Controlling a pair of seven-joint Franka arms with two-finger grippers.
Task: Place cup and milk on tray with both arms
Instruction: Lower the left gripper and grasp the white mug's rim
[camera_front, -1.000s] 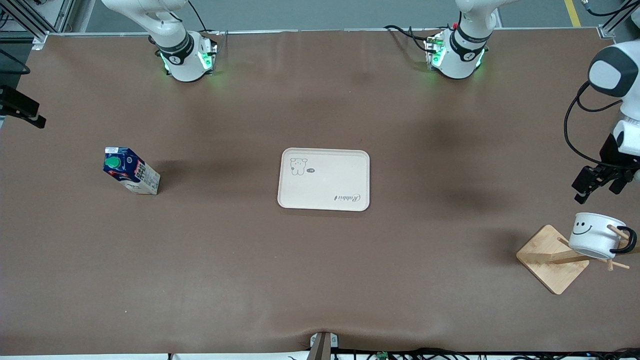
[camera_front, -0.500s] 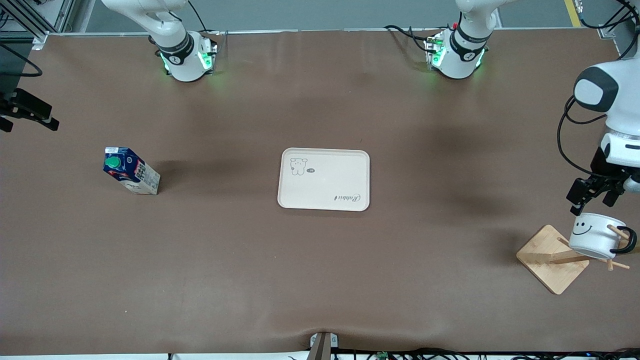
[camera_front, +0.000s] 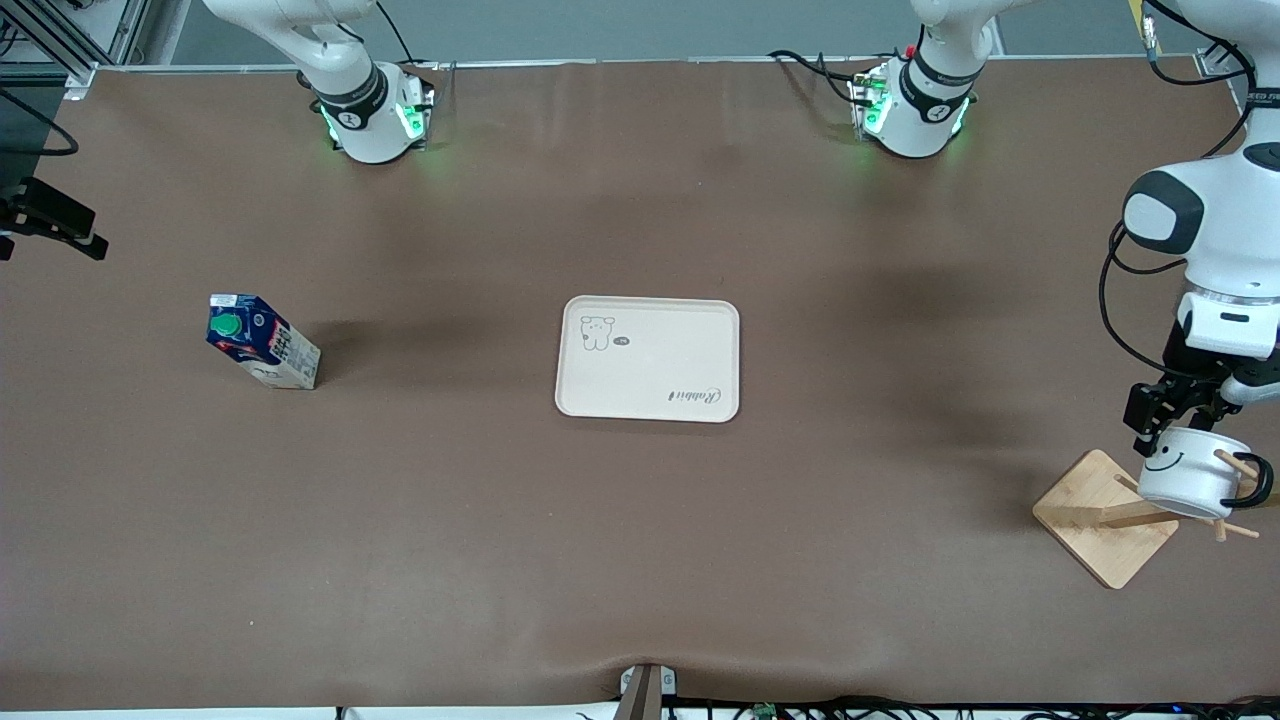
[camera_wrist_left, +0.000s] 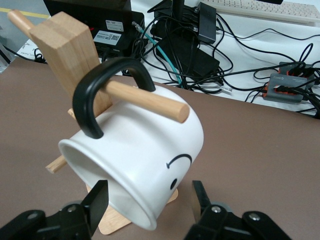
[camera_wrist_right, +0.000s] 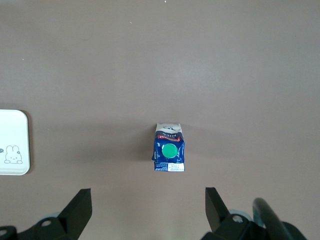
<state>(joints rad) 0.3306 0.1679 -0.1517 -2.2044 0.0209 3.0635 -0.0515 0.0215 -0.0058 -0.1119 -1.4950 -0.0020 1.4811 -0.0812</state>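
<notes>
- Toward the right arm's end of the table, you have the milk (camera_front: 262, 342) standing upright on the brown table (camera_front: 640, 560), well apart from the tray; upright, it offers flat sides for a pinch.
- Your right gripper (camera_wrist_right: 148, 210) hangs high over that carton (camera_wrist_right: 170, 154), which its wrist view shows from straight above, green cap up. Its fingers (camera_wrist_right: 77, 207) stand wide apart and hold nothing. You look lined up for a straight descent, in my judgement.
- At the middle of the table, your tray (camera_front: 648, 357) lies flat and bare, with neither item on it yet; it sits between the two objects, so either arm can reach it.
- At the left arm's end, the cup (camera_front: 1190, 472) hangs by its black handle (camera_wrist_left: 107, 92) on a peg (camera_wrist_left: 145, 100) of the wooden rack (camera_front: 1105, 515), tilted with its mouth toward the wrist camera.
- Your left gripper (camera_wrist_left: 147, 202) is right at the cup (camera_wrist_left: 142, 170). Its two fingers (camera_wrist_left: 97, 200) are spread, one on each side of the rim, and have not closed; whether either one touches the enamel I cannot tell.
- I judge you are about to grasp the cup. Because the handle loops over the peg, you will probably need to slide it off along the peg, not pull straight up.
</notes>
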